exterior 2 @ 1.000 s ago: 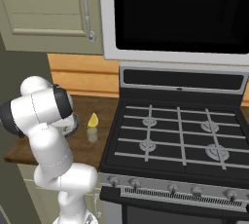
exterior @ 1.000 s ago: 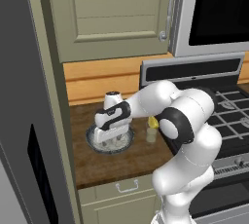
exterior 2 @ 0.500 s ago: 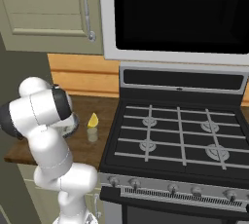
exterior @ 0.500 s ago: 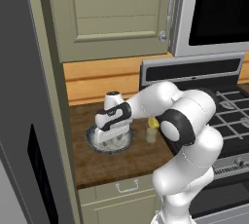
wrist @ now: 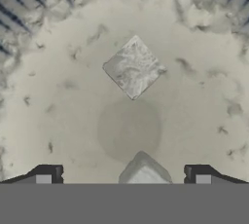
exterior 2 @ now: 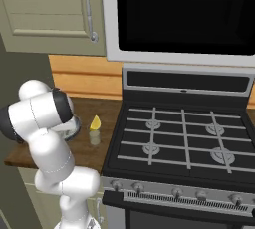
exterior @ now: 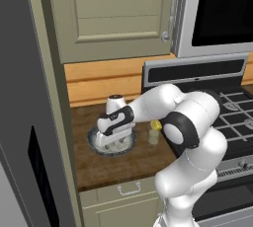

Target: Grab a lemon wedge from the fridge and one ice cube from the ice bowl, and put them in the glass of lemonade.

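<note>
Since a second ago, our white arm has dipped a little lower into the round grey ice bowl (exterior: 111,141) on the brown wooden counter (exterior: 113,164); the bowl and the glass have not moved. Our two-finger gripper (wrist: 123,175) hangs low inside the bowl with its dark tips spread wide and nothing gripped between them.

In the hand view we see a square, frosty white ice cube (wrist: 134,67) lying flat on the speckled bowl floor, a bit ahead of the tips. A second cube (wrist: 144,171) peeks up right between the tips.

The small clear glass of lemonade (exterior: 153,137) stands just beside the bowl, toward the black stove (exterior 2: 184,143). A tiny bright yellow lemon wedge (exterior 2: 94,122) already sits on top of it. So we think the ice is the step left.

We guess the cube is light, hard and very slippery. We should pinch it on two flat sides, across its middle, so it does not pop out.

We can read no words or labels anywhere.
</note>
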